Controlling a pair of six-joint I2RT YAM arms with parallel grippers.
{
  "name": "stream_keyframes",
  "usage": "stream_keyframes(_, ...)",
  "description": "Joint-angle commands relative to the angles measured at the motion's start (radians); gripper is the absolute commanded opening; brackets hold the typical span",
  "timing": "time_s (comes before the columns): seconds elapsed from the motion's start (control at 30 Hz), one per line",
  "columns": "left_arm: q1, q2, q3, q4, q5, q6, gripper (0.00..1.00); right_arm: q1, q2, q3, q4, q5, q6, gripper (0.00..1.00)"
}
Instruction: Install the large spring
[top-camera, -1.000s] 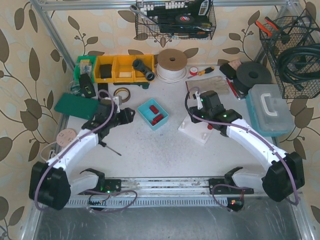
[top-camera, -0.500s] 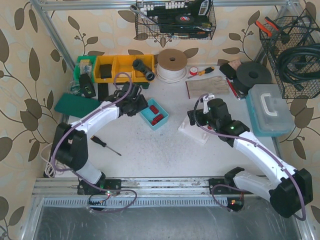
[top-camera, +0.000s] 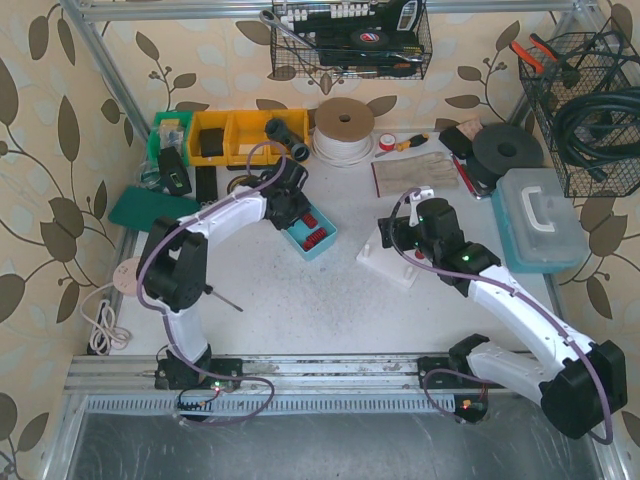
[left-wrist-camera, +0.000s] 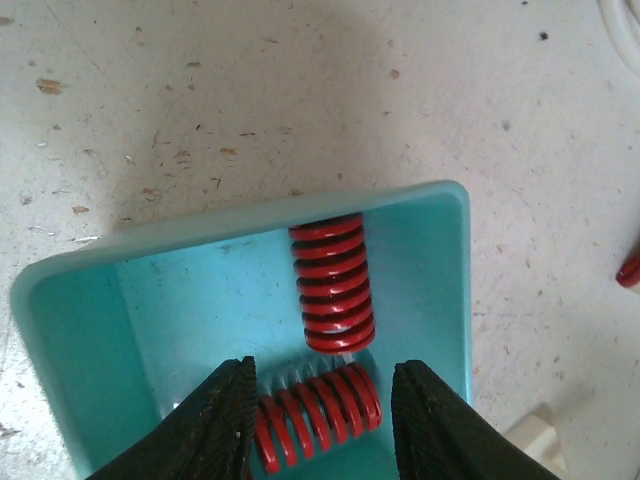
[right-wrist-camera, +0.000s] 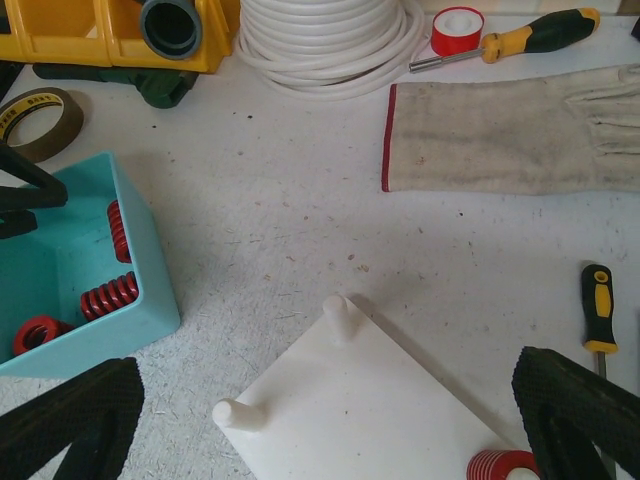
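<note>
Teal bin: where is it sitting, Inspector?

INSPECTOR: It is sitting on the worktop. In the top view it is lying at 10 o'clock from the white base plate, apart from it.

OPERATOR: Where is the task spring lying?

INSPECTOR: One red spring is lying crosswise on the bin floor, at the 6 o'clock side of the left wrist view. A second spring is lying at 12 o'clock from it, with its far end touching the bin wall.

OPERATOR: What is the left hand doing?

INSPECTOR: It is reaching down towards the bin. Its black fingers are standing at a narrow setting, both above the bin, clear of the crosswise spring. They are not pressing on it. The spring is resting on the bin floor.

OPERATOR: And the right hand?

INSPECTOR: It is hanging above the base plate with its fingers spread wide, holding nothing. In the right wrist view, two white pegs are standing along the plate's 10 o'clock edge. A red coil is sitting at the 5 o'clock corner, partly cut off by the frame. A glove is lying at 1 o'clock from the plate, and a yellow-handled screwdriver at 3 o'clock.
</note>
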Motion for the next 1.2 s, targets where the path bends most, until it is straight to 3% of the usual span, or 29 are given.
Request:
stream_keyframes(0.0,-0.01,0.06,0.075,-0.095,-0.025,-0.08,0.43,0.004,0.002,-0.013,0.011,0.024,0.013,1.0)
stream_keyframes(0.43,-0.02,0.187,0.135,-0.052,0.025,-0.1,0.43,0.004,-0.003,-0.022,0.021,0.02,0.013,0.99)
stream_keyframes(0.9,-0.041,0.177,0.108,0.033,-0.006,-0.131,0.45,0.004,-0.002,-0.025,0.025,0.01,0.007,0.99)
stream_keyframes(1.17,-0.041,0.218,0.13,-0.097,-0.04,-0.168,0.44,0.005,-0.018,-0.027,0.021,0.014,0.005,0.99)
